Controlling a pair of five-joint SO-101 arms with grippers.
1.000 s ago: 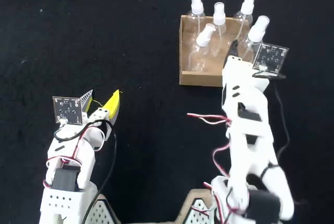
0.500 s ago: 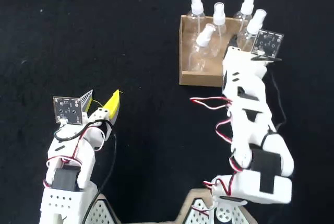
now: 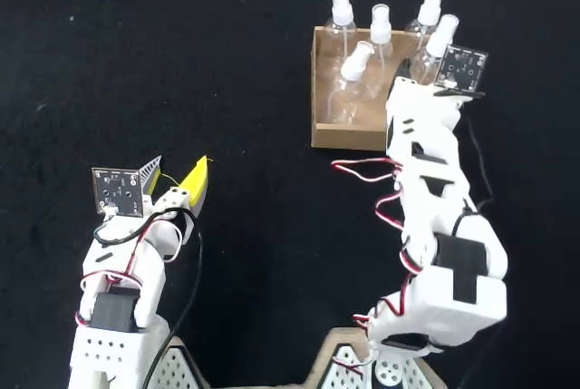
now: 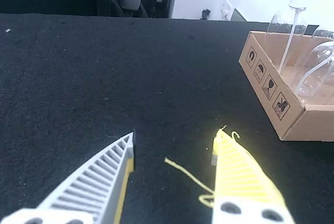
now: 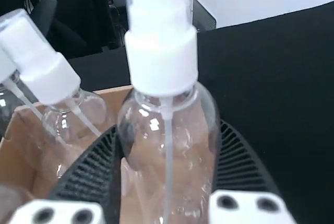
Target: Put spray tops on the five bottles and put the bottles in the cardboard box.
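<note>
The cardboard box [image 3: 320, 90] stands at the back right of the table. Several clear bottles with white spray tops stand in it, one leaning [image 3: 355, 67]. My right gripper [image 5: 168, 132] is shut on one more clear bottle [image 5: 167, 104] with a white spray top [image 3: 441, 35], holding it upright over the box's right side. I cannot tell whether it rests on the box floor. A neighbouring bottle [image 5: 65, 106] stands close beside it. My left gripper [image 3: 177, 171] is open over bare cloth at the lower left, far from the box [image 4: 274, 96].
Black cloth covers the table [image 3: 227, 72]. Red and white wires [image 3: 362, 171] loop off the right arm just in front of the box. Chairs and a white wall stand beyond the table's far edge.
The right arm has pushed the held bottle farther back over the box, closer to the other bottles. The left arm has not moved.
</note>
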